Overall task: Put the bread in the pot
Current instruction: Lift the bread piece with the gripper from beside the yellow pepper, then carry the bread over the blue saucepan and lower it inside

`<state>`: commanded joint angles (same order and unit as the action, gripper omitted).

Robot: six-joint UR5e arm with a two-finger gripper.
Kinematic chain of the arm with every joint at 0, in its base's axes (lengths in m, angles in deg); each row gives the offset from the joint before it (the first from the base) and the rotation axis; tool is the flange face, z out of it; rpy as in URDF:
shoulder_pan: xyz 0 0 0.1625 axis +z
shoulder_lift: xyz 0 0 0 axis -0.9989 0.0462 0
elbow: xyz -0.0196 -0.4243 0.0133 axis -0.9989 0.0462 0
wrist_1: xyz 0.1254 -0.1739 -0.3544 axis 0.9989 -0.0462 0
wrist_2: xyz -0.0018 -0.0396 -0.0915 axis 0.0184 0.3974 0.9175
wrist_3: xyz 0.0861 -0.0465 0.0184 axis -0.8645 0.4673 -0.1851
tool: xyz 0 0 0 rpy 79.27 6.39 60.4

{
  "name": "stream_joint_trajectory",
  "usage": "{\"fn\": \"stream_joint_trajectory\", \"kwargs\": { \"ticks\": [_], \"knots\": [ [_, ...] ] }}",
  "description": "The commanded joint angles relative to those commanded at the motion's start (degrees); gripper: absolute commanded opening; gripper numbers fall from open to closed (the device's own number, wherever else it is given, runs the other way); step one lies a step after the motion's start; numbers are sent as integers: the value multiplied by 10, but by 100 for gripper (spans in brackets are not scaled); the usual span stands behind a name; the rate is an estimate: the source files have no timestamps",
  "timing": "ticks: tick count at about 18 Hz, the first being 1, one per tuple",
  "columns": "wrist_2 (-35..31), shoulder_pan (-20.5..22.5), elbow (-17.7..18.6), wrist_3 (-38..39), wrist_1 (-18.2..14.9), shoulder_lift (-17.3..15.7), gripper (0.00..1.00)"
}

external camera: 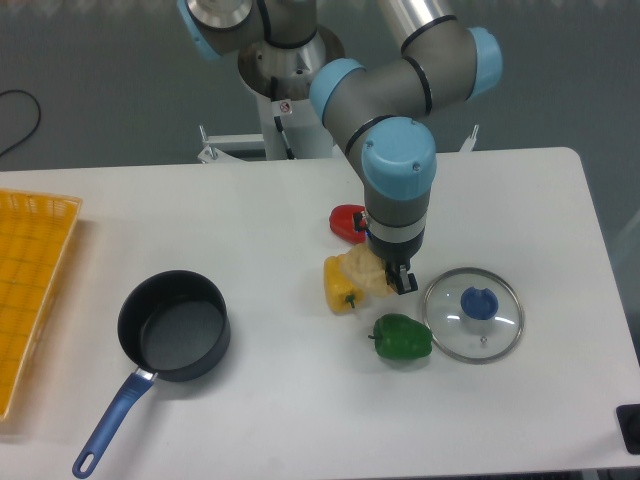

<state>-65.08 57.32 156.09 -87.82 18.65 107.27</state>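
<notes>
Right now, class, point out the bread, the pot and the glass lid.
bread (362, 268), fixed camera, on its pale lumpy top
pot (175, 335), fixed camera, on its dark inner floor
glass lid (480, 302), fixed camera, on its blue knob

A robotics lab: arm (400, 90) bolted behind a white table (300, 200) (toy vegetables).
</notes>
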Motion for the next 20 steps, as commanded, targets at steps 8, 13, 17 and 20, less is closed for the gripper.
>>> {"fn": "stream_joint_trajectory", "kwargs": {
  "ticks": [8,13,17,20],
  "knots": [
    [0,-1,0,3,0,0,14],
    [8,-4,0,9,-1,0,14],
    [17,-19,3,32,-15,-16,15],
    [25,-48,4,78,-12,-15,15]
  ]
}}
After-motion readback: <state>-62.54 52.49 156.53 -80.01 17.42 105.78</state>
